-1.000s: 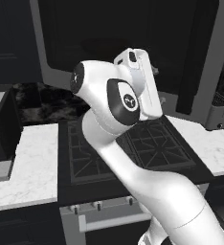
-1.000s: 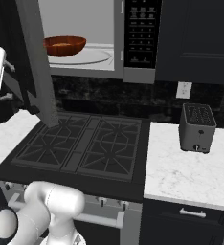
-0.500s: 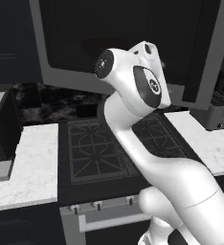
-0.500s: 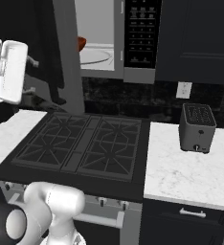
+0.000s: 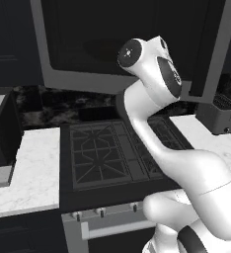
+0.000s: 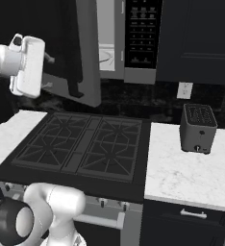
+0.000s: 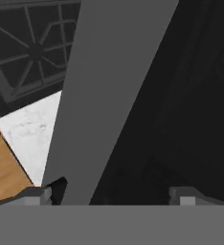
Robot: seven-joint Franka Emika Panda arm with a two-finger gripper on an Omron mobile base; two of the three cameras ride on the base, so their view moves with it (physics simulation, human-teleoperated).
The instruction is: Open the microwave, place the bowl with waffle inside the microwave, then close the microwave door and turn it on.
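Above the black stove point(image 6: 81, 146), the microwave door point(image 6: 88, 53) is standing nearly shut; the arm is reaching up in front of it, its gripper point(image 7: 111, 196) spread wide against the door's grey frame, holding nothing.

Microwave door point(image 6: 88, 53) is showing a flat mid-grey frame around a near-black window; keypad strip point(image 6: 143, 31) is reading black with faint pale marks. Stove point(image 6: 81, 149) is appearing matte black, grates dark grey. Desk point(image 6: 191, 170) is showing white marble with light grey veining. Toaster point(image 6: 197, 127) is appearing dark grey. Arm point(image 5: 157, 128) is showing glossy white with dark joints.
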